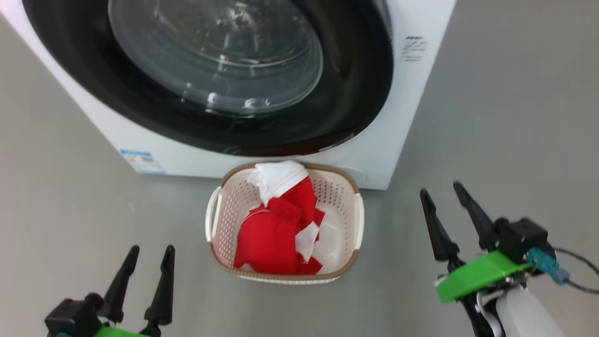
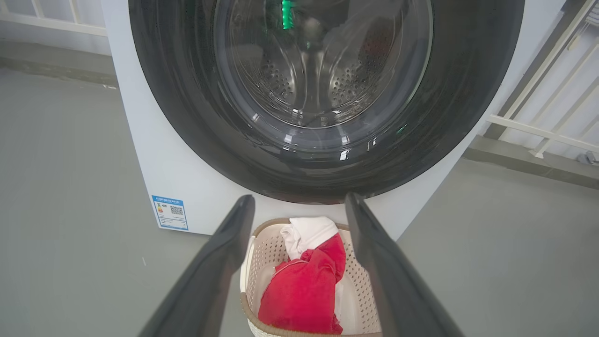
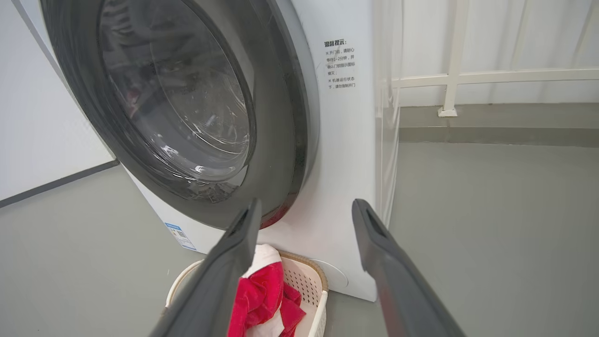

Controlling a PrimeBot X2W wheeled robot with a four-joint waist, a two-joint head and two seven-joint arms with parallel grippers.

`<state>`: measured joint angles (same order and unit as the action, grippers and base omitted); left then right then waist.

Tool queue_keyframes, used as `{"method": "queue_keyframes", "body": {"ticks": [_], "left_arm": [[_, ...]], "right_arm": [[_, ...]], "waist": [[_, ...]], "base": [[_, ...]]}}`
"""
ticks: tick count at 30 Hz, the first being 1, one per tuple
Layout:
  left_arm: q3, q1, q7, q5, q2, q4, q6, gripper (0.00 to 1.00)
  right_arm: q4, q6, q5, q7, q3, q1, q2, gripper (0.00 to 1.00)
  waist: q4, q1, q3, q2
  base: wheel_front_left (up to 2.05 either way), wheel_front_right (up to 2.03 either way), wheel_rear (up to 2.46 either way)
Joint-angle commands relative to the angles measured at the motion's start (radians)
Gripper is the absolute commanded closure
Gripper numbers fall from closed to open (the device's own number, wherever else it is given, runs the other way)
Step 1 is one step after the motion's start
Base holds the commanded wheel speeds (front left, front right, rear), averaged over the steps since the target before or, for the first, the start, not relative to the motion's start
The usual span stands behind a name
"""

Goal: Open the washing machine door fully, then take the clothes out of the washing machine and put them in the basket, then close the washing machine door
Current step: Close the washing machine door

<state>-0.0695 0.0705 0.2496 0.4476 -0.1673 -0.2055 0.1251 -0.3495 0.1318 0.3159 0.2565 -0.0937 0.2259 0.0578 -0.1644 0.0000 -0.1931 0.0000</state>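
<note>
Head view: basket (image 1: pixel 339 196), at 6 o'clock of the washing machine door (image 1: pixel 360 93), holds red-and-white clothes (image 1: pixel 273 234); left gripper (image 1: pixel 152 249) and right gripper (image 1: pixel 441 188) spread apart, empty.

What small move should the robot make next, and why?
Probably just draw both arms back to rest. The washing machine door looks shut against the washing machine, the clothes lie in the basket, and the left gripper and right gripper are open and empty. Whether the door latched, I cannot tell.
</note>
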Motion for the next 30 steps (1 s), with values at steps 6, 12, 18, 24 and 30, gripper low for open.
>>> {"method": "queue_keyframes", "body": {"ticks": [6,12,18,24,30], "left_arm": [[0.055,-0.027,0.012,-0.018,-0.032,0.008,0.006,0.0],[0.058,-0.046,0.012,-0.027,-0.038,0.001,0.006,0.0],[0.073,-0.08,0.012,-0.032,-0.043,-0.001,0.006,0.0],[0.098,-0.107,0.012,-0.048,-0.038,0.007,0.006,0.0],[0.109,-0.122,0.012,-0.053,-0.029,0.009,0.006,0.0]], "right_arm": [[0.047,-0.001,0.016,0.005,0.001,-0.089,-0.007,0.0],[0.053,-0.001,0.019,0.005,0.004,-0.147,-0.007,0.0],[0.056,-0.001,0.02,0.005,0.004,-0.195,-0.007,0.0],[0.072,-0.001,0.017,0.005,0.02,-0.235,-0.007,0.0],[0.08,-0.001,0.011,0.005,0.037,-0.273,-0.008,0.0]], "waist": [[0.064,0.0,0.066,0.0],[0.086,0.0,0.09,0.0],[0.118,0.0,0.113,0.0],[0.146,0.0,0.125,0.0],[0.154,0.0,0.143,0.0]], "base": [[0.0,0.0,0.0],[0.0,0.0,0.0],[0.0,0.0,0.0],[0.0,0.0,0.0],[0.0,0.0,0.0]]}}
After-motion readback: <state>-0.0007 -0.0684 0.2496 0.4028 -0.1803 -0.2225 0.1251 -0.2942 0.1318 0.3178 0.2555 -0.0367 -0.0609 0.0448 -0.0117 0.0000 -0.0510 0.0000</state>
